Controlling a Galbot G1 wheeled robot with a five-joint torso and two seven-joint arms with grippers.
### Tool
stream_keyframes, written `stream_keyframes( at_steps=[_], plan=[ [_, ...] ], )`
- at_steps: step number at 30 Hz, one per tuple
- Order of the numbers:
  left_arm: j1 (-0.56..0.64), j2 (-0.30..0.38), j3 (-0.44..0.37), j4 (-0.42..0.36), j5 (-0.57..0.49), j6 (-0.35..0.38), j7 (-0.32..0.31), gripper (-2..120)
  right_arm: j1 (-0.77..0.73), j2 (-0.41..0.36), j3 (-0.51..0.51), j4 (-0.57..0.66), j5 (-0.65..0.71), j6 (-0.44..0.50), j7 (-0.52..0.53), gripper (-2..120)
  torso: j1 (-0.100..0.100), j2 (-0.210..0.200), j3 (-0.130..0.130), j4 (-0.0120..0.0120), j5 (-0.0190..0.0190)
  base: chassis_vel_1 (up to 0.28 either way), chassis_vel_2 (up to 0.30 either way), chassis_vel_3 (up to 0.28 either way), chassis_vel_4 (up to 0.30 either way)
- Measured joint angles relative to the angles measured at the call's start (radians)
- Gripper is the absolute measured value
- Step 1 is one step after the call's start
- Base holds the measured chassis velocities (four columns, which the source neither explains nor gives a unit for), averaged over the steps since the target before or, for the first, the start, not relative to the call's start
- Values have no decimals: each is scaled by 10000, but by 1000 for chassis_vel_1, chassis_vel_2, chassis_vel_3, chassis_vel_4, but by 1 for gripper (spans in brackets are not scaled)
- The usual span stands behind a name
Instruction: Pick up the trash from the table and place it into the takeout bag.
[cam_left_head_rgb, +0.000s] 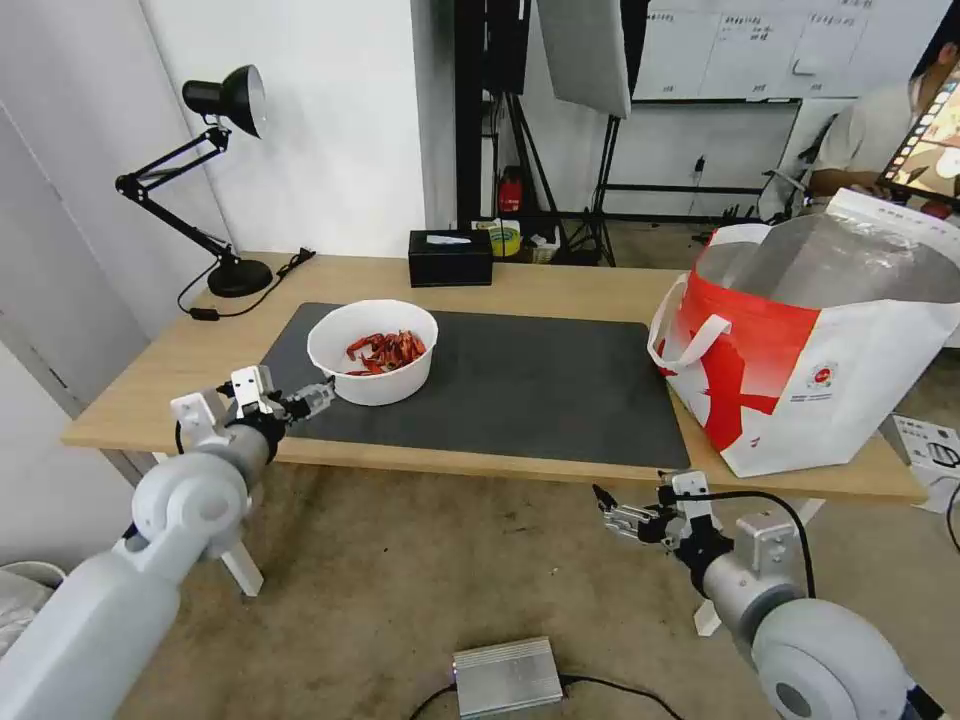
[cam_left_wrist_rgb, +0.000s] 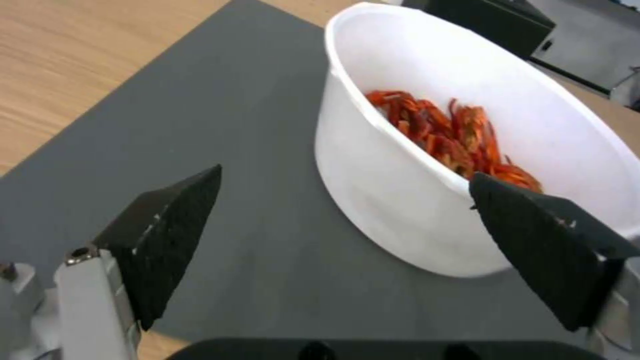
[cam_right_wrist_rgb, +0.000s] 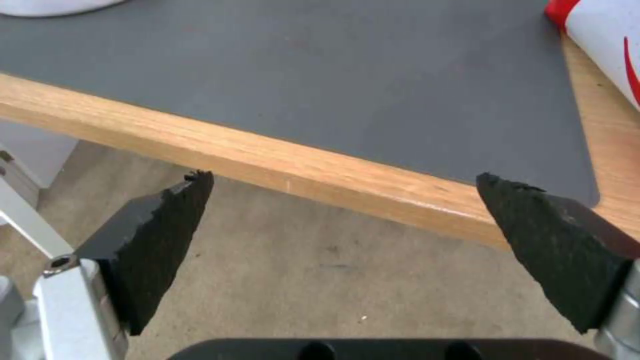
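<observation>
Bowl: a white round bowl (cam_left_head_rgb: 373, 351) holding red scraps (cam_left_head_rgb: 386, 349) stands upright on the left part of the dark grey mat (cam_left_head_rgb: 520, 385), which lies on the light-wood table (cam_left_head_rgb: 150, 385).
Left gripper: the left gripper (cam_left_head_rgb: 322, 392) hovers just beside the bowl's near-left wall, low over the mat's near-left corner. Its jaws are spread wide and hold nothing.
Key relation: the bowl lies just right of and beyond the left gripper. In the left wrist view one finger (cam_left_wrist_rgb: 553, 247) overlaps the rim, but whether it touches the bowl is hard to tell. The bowl is round, so it has no long axis to line up with.
Right gripper: the right gripper (cam_left_head_rgb: 606, 512) hovers in front of the table's near edge, slightly above table-top height, jaws wide apart and empty, well apart from the bowl.
Takeout bag: the red-and-white takeout bag (cam_left_head_rgb: 800, 375) stands open at the table's right end.
Open room: bare mat stretches between bowl and bag. A black tissue box (cam_left_head_rgb: 450, 257) sits at the far edge.
</observation>
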Motion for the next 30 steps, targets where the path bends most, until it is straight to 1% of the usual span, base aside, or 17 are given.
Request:
stream_keyframes(
  at_steps=[4, 13, 19, 30],
  plan=[
    [-358, 72, 59, 327, -213, 0, -14, 100, 0, 0, 0, 0, 0, 0, 0, 100, 1, -1, 0, 0, 1, 0, 0, 0, 0],
    [-712, 118, 157, 597, -367, -7, 75, 100, 0, 0, 0, -1, 0, 0, 0, 100, 0, 0, 0, 0, 1, 0, 0, 0, 0],
    [-1178, 63, 517, 747, -370, -51, 295, 100, 0, 0, 0, -1, 0, 0, -1, 100, -1, 0, 0, 0, 1, 0, 0, 0, 0],
    [-1549, -106, 885, 1170, -292, -65, 316, 100, 0, 0, 0, 0, 0, -1, -1, 100, -1, 0, -1, -1, 1, 0, 0, 0, 0]
  ],
)
